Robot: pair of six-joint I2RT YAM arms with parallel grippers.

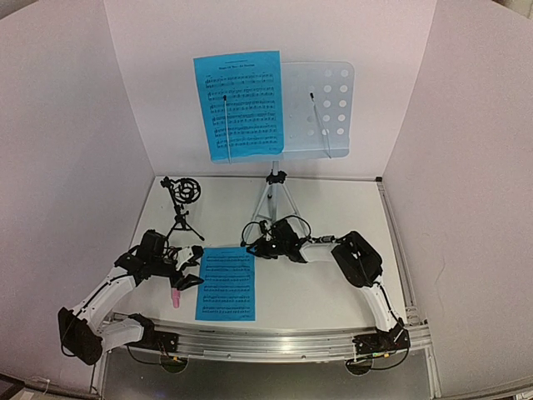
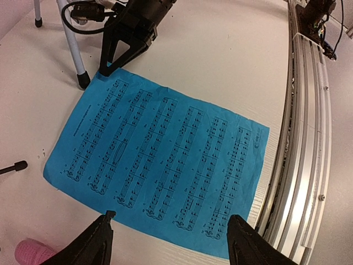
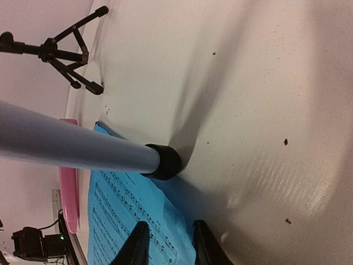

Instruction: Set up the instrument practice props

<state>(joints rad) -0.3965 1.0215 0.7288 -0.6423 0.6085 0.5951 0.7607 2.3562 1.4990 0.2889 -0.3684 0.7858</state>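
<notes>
The pale-blue music stand (image 1: 321, 96) rises at the back on its tripod (image 1: 271, 200), with one blue sheet (image 1: 239, 104) on its left half. A second blue sheet of music (image 1: 226, 283) lies flat on the table. My right gripper (image 3: 170, 243) is down at that sheet's far corner (image 3: 121, 210), beside the stand's black foot (image 3: 164, 162); its jaws stand a narrow gap apart astride the paper's edge. My left gripper (image 2: 174, 237) hangs open and empty over the sheet's left edge (image 2: 165, 160). The pink microphone (image 1: 176, 297) lies left of the sheet. The small black ring-topped tripod (image 1: 183, 204) stands at the back left.
An aluminium rail (image 1: 275, 340) runs along the table's near edge, close to the sheet's near end. White walls close in the back and both sides. Black cables (image 1: 291, 223) loop around the right wrist near the stand's legs.
</notes>
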